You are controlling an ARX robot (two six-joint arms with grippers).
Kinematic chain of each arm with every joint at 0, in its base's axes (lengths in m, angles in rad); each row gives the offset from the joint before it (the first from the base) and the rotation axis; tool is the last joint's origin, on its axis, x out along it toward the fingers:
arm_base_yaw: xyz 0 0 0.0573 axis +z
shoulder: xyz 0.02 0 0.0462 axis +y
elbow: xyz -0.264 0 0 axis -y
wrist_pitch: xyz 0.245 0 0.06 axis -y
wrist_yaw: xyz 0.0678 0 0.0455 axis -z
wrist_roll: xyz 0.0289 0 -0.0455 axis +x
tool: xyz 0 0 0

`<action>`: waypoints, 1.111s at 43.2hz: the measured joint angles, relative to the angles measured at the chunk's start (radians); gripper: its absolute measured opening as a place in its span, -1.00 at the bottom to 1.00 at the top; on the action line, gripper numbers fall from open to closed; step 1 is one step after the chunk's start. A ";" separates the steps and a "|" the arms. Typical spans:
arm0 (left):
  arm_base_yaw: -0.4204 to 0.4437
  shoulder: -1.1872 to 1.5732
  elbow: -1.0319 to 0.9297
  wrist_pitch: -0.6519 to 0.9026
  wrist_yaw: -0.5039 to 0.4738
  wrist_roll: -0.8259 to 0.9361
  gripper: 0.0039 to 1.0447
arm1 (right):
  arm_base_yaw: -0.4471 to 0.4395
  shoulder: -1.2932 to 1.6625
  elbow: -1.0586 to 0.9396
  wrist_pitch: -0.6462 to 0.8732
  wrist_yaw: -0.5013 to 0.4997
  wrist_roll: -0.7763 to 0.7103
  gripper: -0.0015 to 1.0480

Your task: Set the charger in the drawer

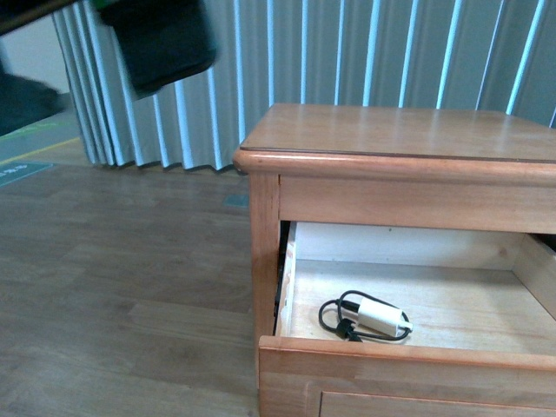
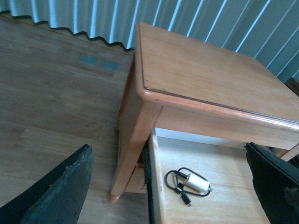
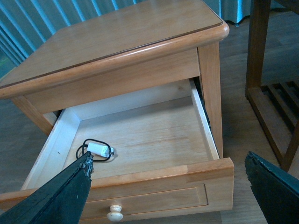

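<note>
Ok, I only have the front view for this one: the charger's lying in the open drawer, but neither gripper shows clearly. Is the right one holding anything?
Observer: No. The right wrist view shows the right gripper open and empty.
Operator: And the left?
Observer: The left gripper is open and empty too; the charger lies apart from it in the drawer.
Operator: Does the drawer front have a handle? My view cuts it off.
Observer: Yes, one round pale knob on the front panel.

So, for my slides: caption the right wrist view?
Charger rests inside the open drawer, apart from the open right tool.
</note>
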 joint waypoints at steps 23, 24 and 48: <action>-0.032 -0.539 -0.280 -0.194 -0.178 0.073 0.58 | 0.000 0.000 0.000 0.000 0.000 0.000 0.84; -0.010 -0.562 -0.303 -0.185 -0.154 0.133 0.48 | 0.000 0.000 0.000 0.000 0.000 0.000 0.84; 0.358 -0.829 -0.515 -0.224 0.193 0.319 -0.93 | -0.001 0.000 -0.001 0.000 0.000 0.000 0.84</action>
